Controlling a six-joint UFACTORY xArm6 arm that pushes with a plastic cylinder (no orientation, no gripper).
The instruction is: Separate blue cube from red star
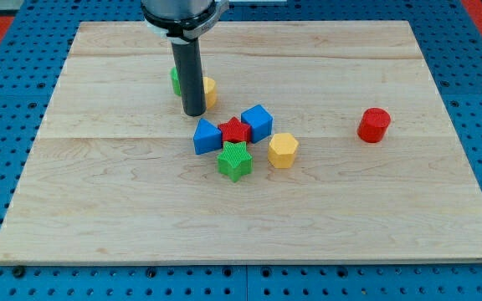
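The red star [236, 130] lies near the middle of the wooden board. The blue cube [258, 122] touches it on the view's right. A blue triangular block [207, 136] touches the star on the view's left. A green star [235, 160] sits just below the red star. My tip [194, 112] rests on the board up and to the left of this cluster, a short gap from the blue triangular block.
A yellow hexagonal block [283, 150] lies right of the green star. A yellow block [209, 90] and a green block [175, 80] sit partly hidden behind my rod. A red cylinder [374, 125] stands alone at the view's right. The board's edge [224, 261] runs along the bottom.
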